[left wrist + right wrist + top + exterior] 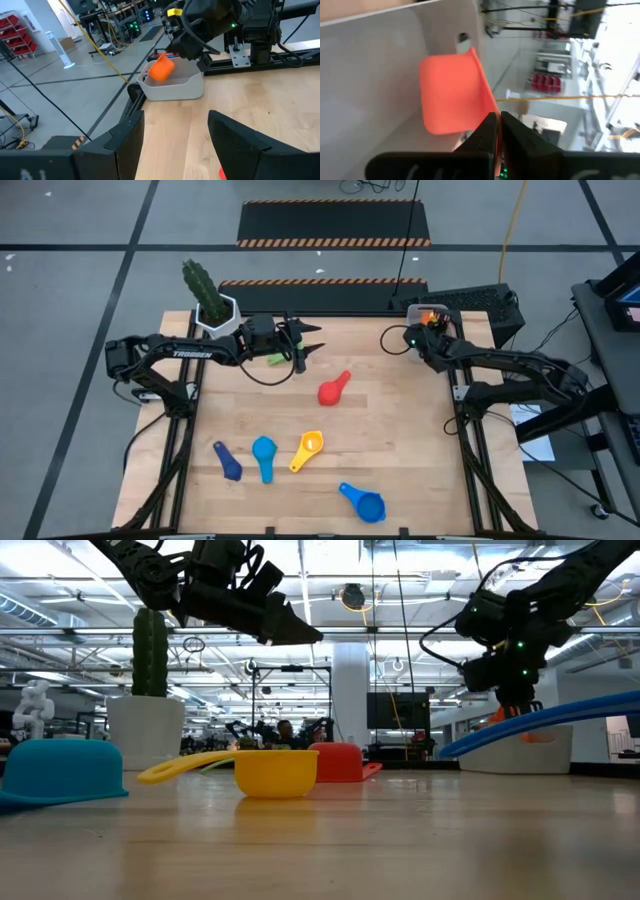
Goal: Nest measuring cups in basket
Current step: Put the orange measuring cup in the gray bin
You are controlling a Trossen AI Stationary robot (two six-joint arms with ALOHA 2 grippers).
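At the table's far right corner stands the light grey basket [425, 310] [175, 86]. My right gripper [432, 325] [497, 116] is over it, shut on the orange measuring cup [161, 69] [450, 95]. My left gripper [312, 340] [175, 140] hovers open at the far left, holding nothing. The green cup [275, 360] lies on the table below it. The red cup [333, 388] lies mid-table. The dark blue [227, 461], light blue [264, 456], yellow [308, 450] and blue [363, 501] cups lie near the front. My right gripper pinches the orange cup's flat handle [487, 107] between its two fingers, which lie along the handle. The cup's bowl [160, 70] sits tilted in the basket's open top. I cannot tell whether it touches the basket's wall or floor.
A white hexagonal pot with a cactus [213, 315] stands at the far left corner, beside the left arm. Bare wood lies between the red cup and the basket. Black frame rails [465, 430] run along the table's right side.
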